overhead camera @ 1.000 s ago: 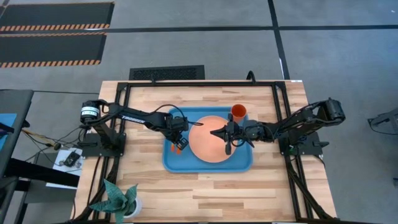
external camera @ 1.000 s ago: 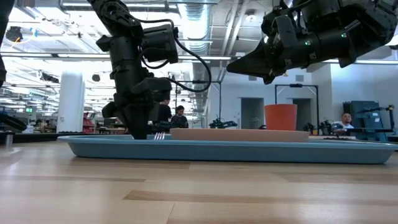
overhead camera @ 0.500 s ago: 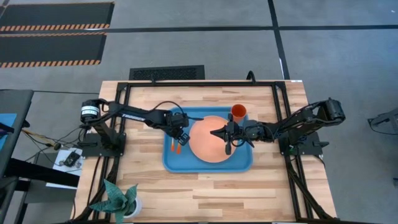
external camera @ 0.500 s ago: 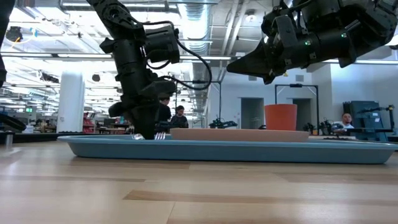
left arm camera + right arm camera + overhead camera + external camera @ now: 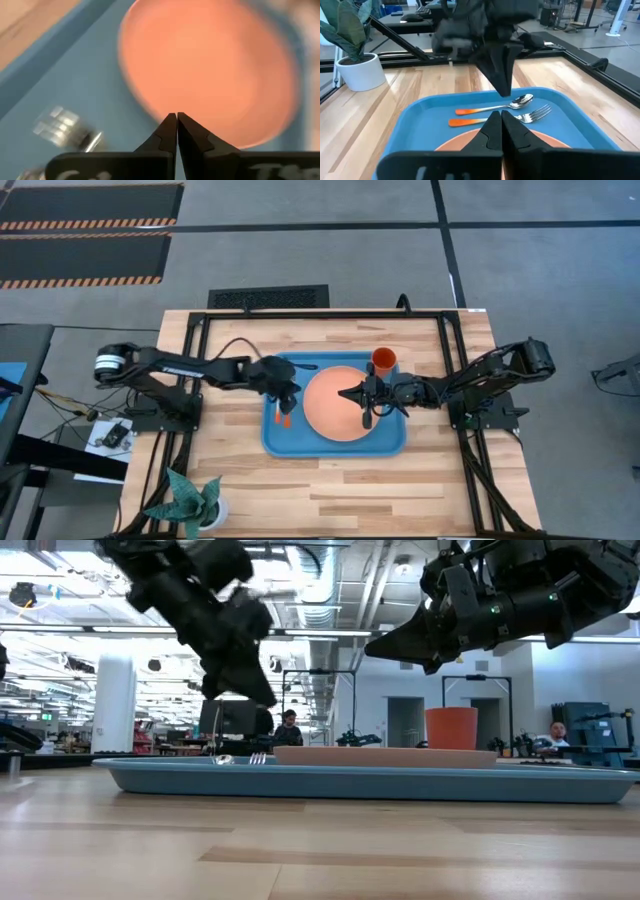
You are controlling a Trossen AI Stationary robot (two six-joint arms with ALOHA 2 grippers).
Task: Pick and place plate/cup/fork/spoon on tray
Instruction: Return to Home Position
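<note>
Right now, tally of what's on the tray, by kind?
plate: 1
cup: 1
fork: 1
spoon: 1
Total: 4, all on the blue tray

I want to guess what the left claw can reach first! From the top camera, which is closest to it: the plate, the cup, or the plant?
From the left gripper:
1. plate, right beside it on the tray.
2. cup, at the tray's far right corner.
3. plant, off at the table's near left corner.
</note>
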